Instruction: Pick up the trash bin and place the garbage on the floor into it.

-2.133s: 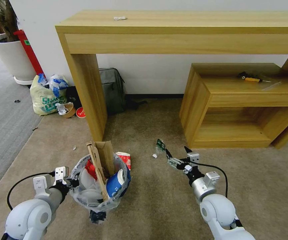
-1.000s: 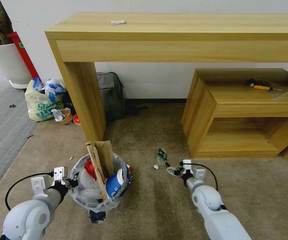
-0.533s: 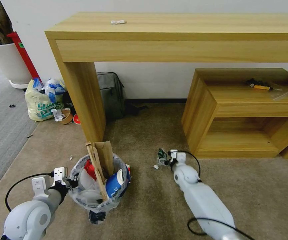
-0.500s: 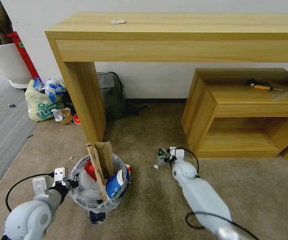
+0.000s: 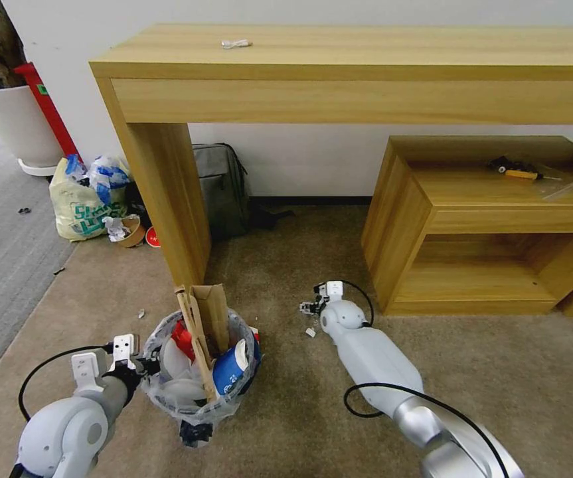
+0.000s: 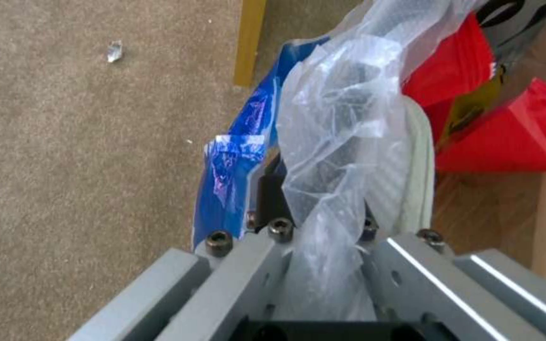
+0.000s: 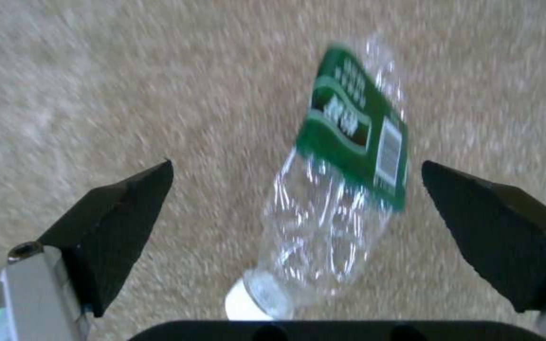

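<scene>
Right tool [image 7: 298, 208] gapes around bottle [image 7: 336, 199] — left tool [image 6: 311, 237] grips bin [image 5: 196, 392].

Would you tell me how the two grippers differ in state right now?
The left gripper is shut on the trash bin rim; the right gripper is open, its fingers straddling the clear bottle lying on the carpet. The left arm stays near; the right reaches forward.
</scene>
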Available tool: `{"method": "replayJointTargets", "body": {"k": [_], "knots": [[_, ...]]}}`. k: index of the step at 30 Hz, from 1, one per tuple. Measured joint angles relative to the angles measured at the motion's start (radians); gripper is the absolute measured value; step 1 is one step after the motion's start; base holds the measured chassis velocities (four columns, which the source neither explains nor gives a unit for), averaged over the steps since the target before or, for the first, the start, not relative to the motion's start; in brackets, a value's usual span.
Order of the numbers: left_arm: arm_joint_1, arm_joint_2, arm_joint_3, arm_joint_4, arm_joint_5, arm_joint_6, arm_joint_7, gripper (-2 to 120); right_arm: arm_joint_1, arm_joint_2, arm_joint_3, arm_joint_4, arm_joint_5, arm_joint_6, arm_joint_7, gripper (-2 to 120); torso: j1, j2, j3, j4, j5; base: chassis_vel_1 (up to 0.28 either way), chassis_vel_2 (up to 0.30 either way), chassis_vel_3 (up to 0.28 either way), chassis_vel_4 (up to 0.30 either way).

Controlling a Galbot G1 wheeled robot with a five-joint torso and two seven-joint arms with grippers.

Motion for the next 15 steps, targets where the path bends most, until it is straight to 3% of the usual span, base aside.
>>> {"method": "replayJointTargets", "body": {"k": [10,15], "knots": [[0.001,-0.002,-0.001,0.003,0.002,0.000,0.003,0,0.017,0.021,0.012,-0.061,-0.018,-0.013,0.023,100,0.000,0.000,0.000,-0.0001,-0.0001,0.000,0.000,0.000,0.000],[0.001,0.000,-0.002,0.000,0.001,0.000,0.004,0,0.020,0.021,0.018,-0.083,-0.019,-0.005,0.024,90,0.000,0.000,0.000,-0.0002,0.0000,0.000,0.000,0.000,0.000]]}}
